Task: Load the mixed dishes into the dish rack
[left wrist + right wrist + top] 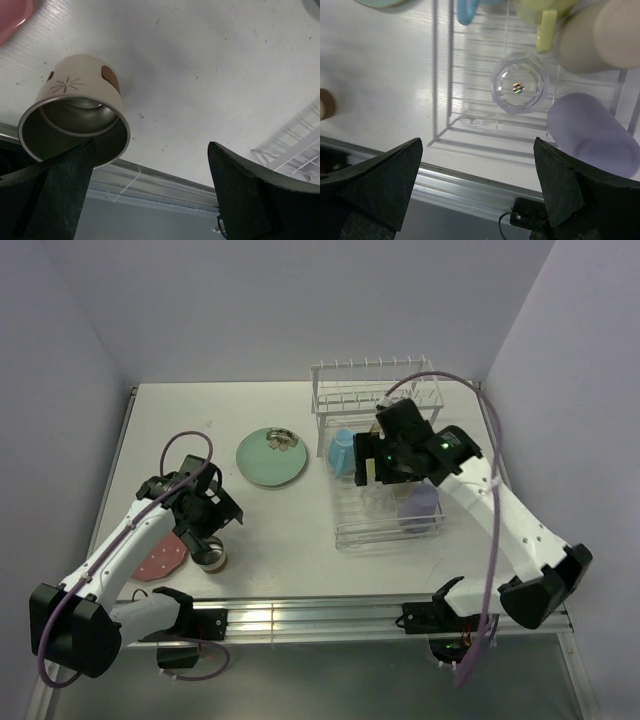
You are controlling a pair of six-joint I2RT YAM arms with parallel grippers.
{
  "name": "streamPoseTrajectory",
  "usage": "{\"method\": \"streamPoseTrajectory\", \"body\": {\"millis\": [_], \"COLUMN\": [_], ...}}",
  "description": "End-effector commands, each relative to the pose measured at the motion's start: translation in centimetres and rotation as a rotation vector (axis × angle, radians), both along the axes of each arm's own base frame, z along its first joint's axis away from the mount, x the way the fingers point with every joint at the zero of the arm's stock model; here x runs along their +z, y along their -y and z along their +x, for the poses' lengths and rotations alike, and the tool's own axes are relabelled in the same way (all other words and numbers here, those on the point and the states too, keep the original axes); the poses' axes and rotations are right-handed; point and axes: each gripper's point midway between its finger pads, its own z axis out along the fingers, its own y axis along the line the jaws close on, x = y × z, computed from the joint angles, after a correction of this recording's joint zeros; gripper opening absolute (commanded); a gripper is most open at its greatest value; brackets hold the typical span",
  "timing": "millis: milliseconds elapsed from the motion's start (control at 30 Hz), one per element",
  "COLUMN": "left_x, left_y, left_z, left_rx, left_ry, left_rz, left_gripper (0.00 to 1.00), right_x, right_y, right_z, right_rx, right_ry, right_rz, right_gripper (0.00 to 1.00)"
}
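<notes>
Right gripper (pixel 478 145) open over clear glass (pixel 518 82) in dish rack (pixel 372 368); left gripper (pixel 151 145) open beside tan cup (pixel 80 107), left of rack.

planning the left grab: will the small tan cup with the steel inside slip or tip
The small tan steel-lined cup looks rigid and probably won't deform. Its smooth round wall may slip in the left pincer, and standing upright, it could tip if nudged.

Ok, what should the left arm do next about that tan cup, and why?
Probably slide the left gripper sideways until the tan cup sits between its fingers. The jaws are open and empty, the cup stands on the table outside the dish rack, and it is off-centre, by one finger.
</notes>
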Motion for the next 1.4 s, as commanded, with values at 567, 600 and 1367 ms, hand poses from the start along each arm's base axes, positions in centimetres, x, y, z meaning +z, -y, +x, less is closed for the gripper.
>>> {"method": "streamPoseTrajectory", "body": {"millis": [567,600,1367], "left_x": [1.0,2.9,25.5], "left_y": [2.2,2.7,11.7], "left_z": [3.8,4.8,-0.1], "left_rx": [-0.051,-0.061,-0.289], "left_ry": [0.028,0.071,0.644], "left_rz": [-0.109,-0.129,-1.317], "left_gripper": [0.01,0.00,0.00], "right_x": [10.9,11.0,12.4], "right_y": [-0.5,-1.0,-12.3], "right_z": [-4.9,-4.9,-10.5], "right_rx": [0.074,0.089,0.639], "right_ry": [0.125,0.122,-0.189], "right_rz": [0.275,0.293,0.927], "right_gripper": [1.00,1.00,1.00]}}
